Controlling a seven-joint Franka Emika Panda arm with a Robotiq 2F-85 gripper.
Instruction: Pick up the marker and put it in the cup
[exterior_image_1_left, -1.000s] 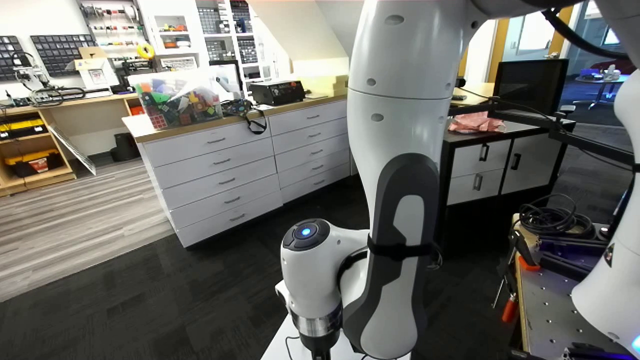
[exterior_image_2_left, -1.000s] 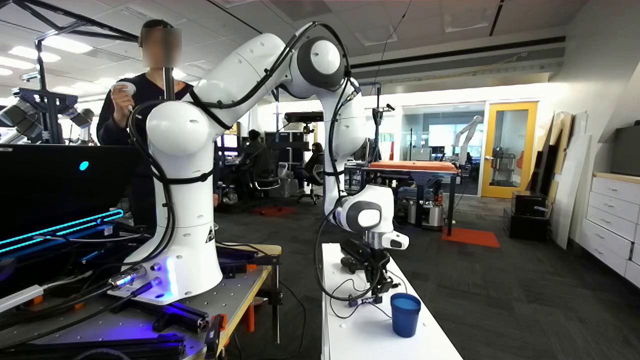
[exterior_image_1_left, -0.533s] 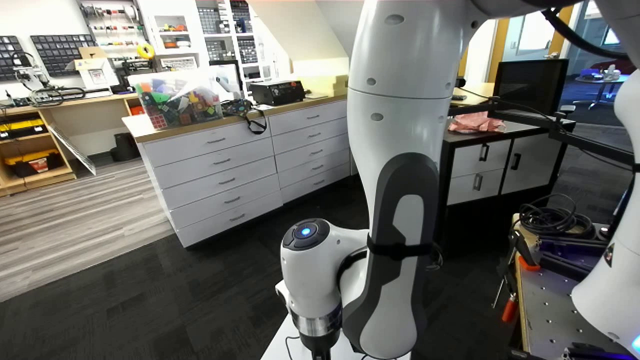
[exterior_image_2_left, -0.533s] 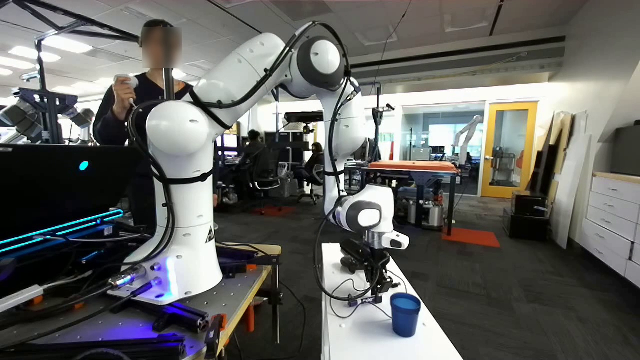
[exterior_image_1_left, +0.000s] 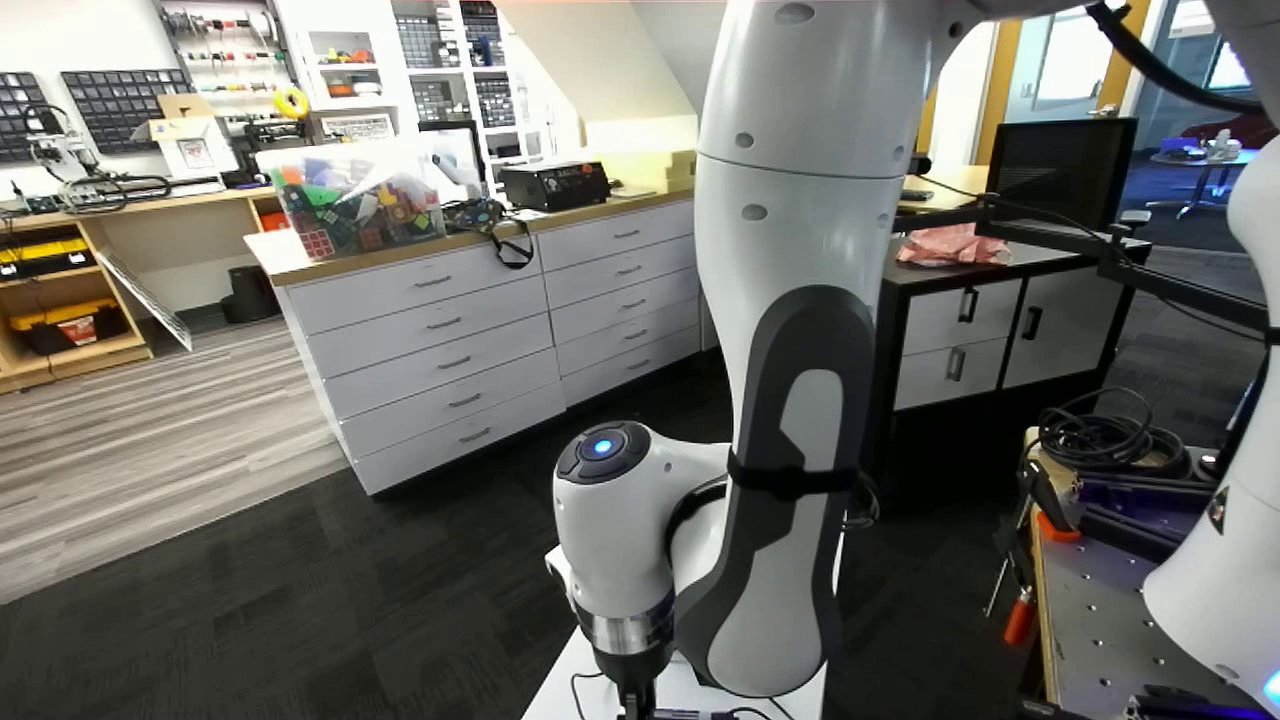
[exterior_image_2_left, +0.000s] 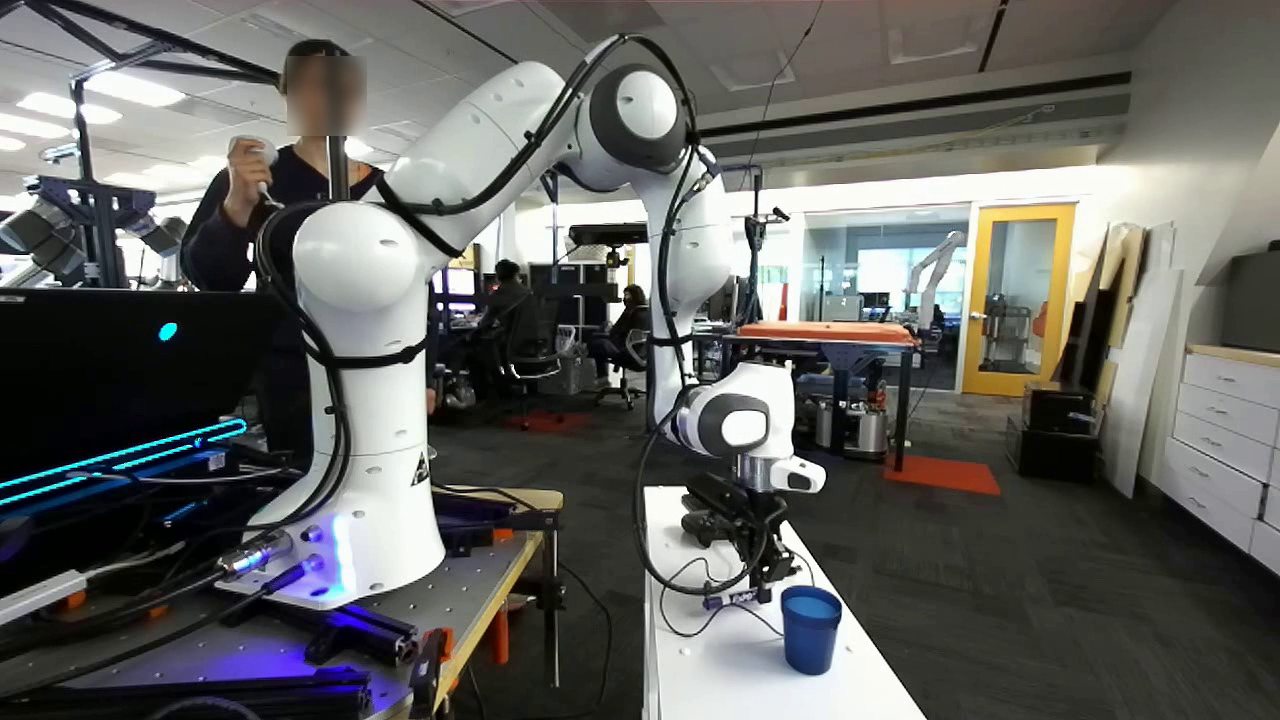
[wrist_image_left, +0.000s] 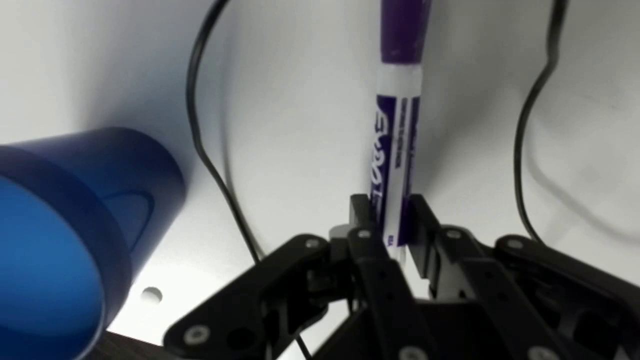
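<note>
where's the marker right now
In the wrist view, the marker is held by the gripper, to the right of the blue cup, with a black cable running between marker and cup.

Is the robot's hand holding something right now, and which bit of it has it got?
Yes, the gripper is holding the marker, pinched by its barrel near the end away from the purple cap.
</note>
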